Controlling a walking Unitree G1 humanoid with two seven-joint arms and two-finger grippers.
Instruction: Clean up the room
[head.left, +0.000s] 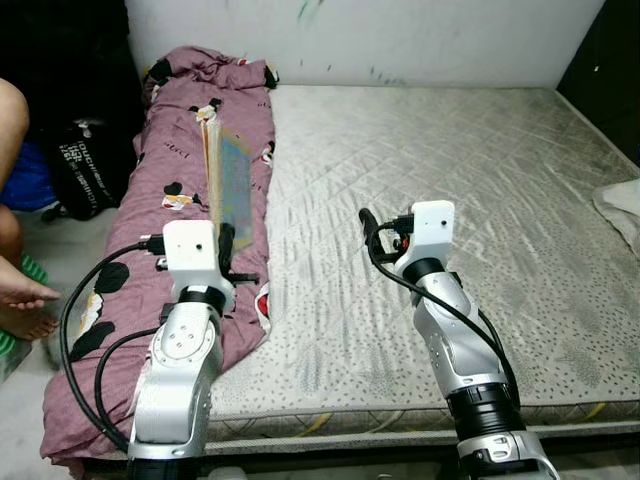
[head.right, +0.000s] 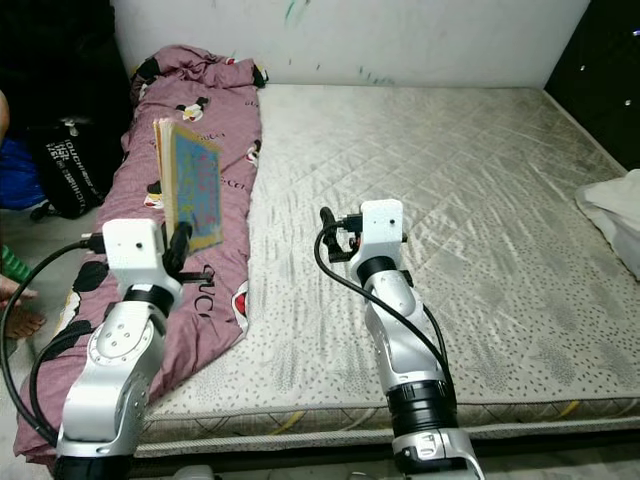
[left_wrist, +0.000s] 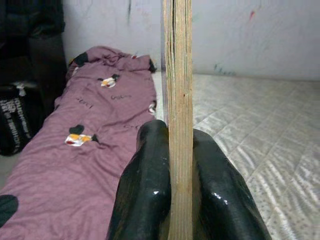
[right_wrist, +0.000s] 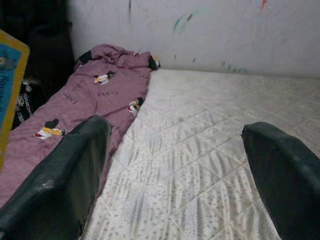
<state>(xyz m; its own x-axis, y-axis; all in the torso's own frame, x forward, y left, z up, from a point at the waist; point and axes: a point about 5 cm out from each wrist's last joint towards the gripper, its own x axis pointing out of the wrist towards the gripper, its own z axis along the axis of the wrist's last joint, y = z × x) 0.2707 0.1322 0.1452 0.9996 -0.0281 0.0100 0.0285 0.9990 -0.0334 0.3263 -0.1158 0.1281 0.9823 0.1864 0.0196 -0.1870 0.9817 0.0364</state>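
Note:
My left gripper (head.left: 224, 245) is shut on a thin picture book (head.left: 229, 183) with a blue cover and yellow border. It holds the book upright on edge above the purple patterned blanket (head.left: 185, 150) along the mattress's left side. In the left wrist view the book's page edge (left_wrist: 179, 100) stands between the two black fingers (left_wrist: 145, 190). My right gripper (head.left: 368, 228) hovers open above the middle of the bare grey mattress (head.left: 450, 160), nothing between its fingers (right_wrist: 65, 175).
A person's knee and bare feet (head.left: 22, 295) are at the left edge beside the bed. A black bag (head.left: 85, 165) stands on the floor behind them. White cloth (head.left: 622, 208) lies at the mattress's right edge. A marked white wall (head.left: 380, 40) backs the bed.

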